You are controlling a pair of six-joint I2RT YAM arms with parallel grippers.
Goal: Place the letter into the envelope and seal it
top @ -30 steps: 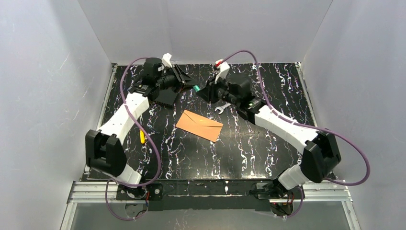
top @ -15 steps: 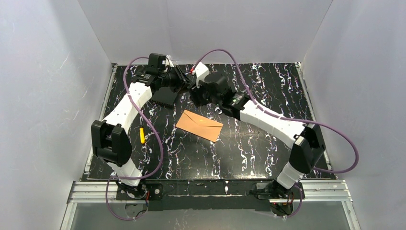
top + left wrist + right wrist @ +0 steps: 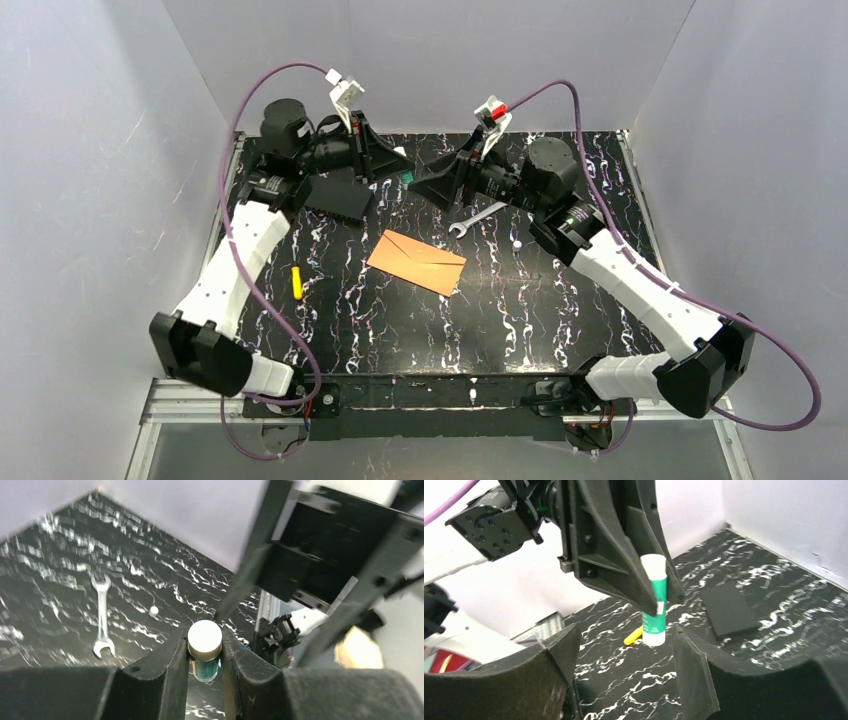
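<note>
Yellow bit (image 3: pixel 296 283) sits lower left on the table (image 3: pixel 560 300), not involved. Envelope (image 3: pixel 415 262) lies flat mid-frame and the pointed flap looks folded down; nothing touches it. Letter isn't visible anywhere, likely already inside, can't confirm. Wrench (image 3: pixel 475 220) and black slab (image 3: pixel 340 198) lie just above the envelope, one to each side, idle. Upper middle of the frame: both arms are raised, facing each other. Left jaws are closed on a green glue stick (image 3: pixel 655 600), gripping its body so both white ends stick out. Right jaws are open, spread either side of the stick's lower end in the right wrist view, not touching it. Reads as uncapping or a handover: left steadies the body so right can take an end. Glue is for the flap, so this is probably sealing prep.
</note>
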